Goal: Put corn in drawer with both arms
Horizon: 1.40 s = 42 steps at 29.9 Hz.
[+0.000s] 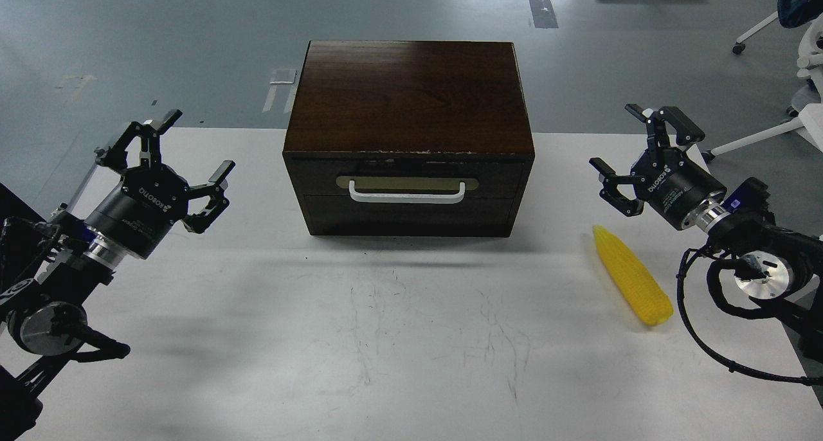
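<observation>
On white table, bare yellow corn [632, 276]

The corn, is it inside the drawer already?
No, the corn lies on the white table, right of the box, whose drawer is closed.

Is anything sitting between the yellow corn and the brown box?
No. In the head view, only bare white table lies between the yellow corn cob and the dark brown wooden box.

1 corn [632, 277], 1 drawer [407, 184], 2 arms [96, 235].
</observation>
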Available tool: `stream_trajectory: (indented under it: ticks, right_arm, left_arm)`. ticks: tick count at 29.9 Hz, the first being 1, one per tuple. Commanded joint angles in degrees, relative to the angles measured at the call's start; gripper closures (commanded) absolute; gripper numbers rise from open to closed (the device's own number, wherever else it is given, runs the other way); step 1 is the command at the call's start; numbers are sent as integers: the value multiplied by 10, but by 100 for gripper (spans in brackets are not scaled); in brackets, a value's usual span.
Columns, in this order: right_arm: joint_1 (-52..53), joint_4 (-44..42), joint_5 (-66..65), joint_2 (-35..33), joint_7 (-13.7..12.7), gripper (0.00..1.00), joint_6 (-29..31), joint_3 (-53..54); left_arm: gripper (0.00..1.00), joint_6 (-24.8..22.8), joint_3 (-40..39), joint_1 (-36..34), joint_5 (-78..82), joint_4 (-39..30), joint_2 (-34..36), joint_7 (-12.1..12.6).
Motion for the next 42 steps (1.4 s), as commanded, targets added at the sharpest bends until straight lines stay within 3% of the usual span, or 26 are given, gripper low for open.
stream_trajectory:
  ticks: [1,9,20,26,33,36,42]
  right_arm:
    - [0,0,0,0,0,0,0,0]
    - [0,0,0,0,0,0,3,1]
    - [1,-2,-1,0,0,0,3,1]
    - [4,-6,0,-1,0,0,3,1]
    - [4,-8,-1,-1,0,0,3,2]
    - [3,-17,0,-1,0,0,3,5]
    - [3,-33,-1,0,0,0,3,8]
  left_arm:
    - [2,0,0,9,0,-1,3,-12]
    - [2,0,-5,-1,-3,7,45,-6]
    - [2,0,-7,-118,12,17,110,-17]
    - [2,0,-6,-225,229,-57,100,-18]
    - [2,0,11,-338,525,-96,15,-26]
    - [2,0,59,-399,640,-106,-17,-29]
    - [2,0,254,-529,821,-106,-49,-29]
